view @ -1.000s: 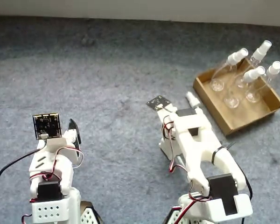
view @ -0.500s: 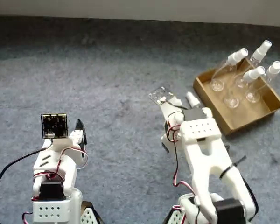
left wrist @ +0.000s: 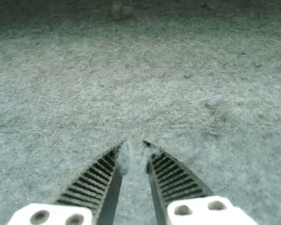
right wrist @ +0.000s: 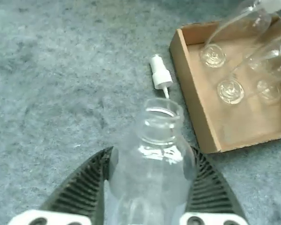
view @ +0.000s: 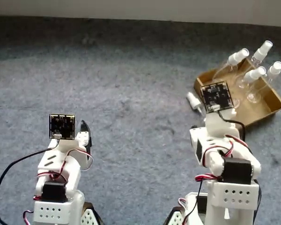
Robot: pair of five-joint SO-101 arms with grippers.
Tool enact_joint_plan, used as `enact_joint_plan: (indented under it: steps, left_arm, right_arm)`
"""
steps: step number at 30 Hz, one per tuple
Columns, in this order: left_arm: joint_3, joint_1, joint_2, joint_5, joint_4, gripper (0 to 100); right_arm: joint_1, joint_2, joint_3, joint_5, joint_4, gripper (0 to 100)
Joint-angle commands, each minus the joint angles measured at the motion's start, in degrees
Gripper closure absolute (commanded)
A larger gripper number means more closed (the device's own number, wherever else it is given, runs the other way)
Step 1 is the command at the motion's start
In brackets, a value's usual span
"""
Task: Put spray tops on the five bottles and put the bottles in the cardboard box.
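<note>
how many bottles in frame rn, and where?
5. Four topped bottles stand in the cardboard box. The fifth bottle, uncapped, is held in the right gripper. The wrist camera covers part of the box.

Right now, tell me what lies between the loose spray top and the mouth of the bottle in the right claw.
Just bare grey carpet; in the right wrist view the spray top lies a little beyond the bottle's mouth.

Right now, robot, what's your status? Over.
Left end effector empty, slightly open. Right end effector shut on uncapped bottle. Spray top loose on carpet beside cardboard box. Nothing in the way.
</note>
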Motion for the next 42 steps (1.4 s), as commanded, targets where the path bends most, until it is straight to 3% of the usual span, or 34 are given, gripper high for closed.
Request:
enact_joint_plan:
  steps: [1,7,10,16,24,29,35,42]
  left_arm:
    - [-8.57,1.45,-0.04,-0.35,2.29,100]
    - [-18.51,8.48,0.04,-3.25,6.86,100]
    - [-22.11,10.68,3.12,-5.10,7.74,100]
    - [-33.10,11.47,22.55,-4.92,7.74,100]
    - [-47.96,23.60,48.57,-4.92,7.82,100]
    - [-57.27,29.14,62.02,-4.75,7.82,100]
    - [-74.24,33.71,78.64,4.13,14.77,100]
    - [-96.40,37.85,97.54,9.05,23.82,100]
  right_arm:
    - [4.00,-1.45,0.31,-0.88,0.13,89.2]
    - [6.29,-1.45,2.86,-1.41,0.13,89.2]
    - [8.04,-1.45,3.03,-5.45,-0.22,89.1]
    - [8.57,-1.45,3.03,-6.51,-0.31,89.0]
    - [9.01,-1.45,3.21,-6.51,-0.31,89.0]
    - [14.11,-1.45,3.12,-6.51,-0.40,88.9]
    - [17.27,-1.45,3.21,-6.51,-0.40,88.9]
    - [20.44,-1.45,3.21,-6.51,-0.40,88.9]
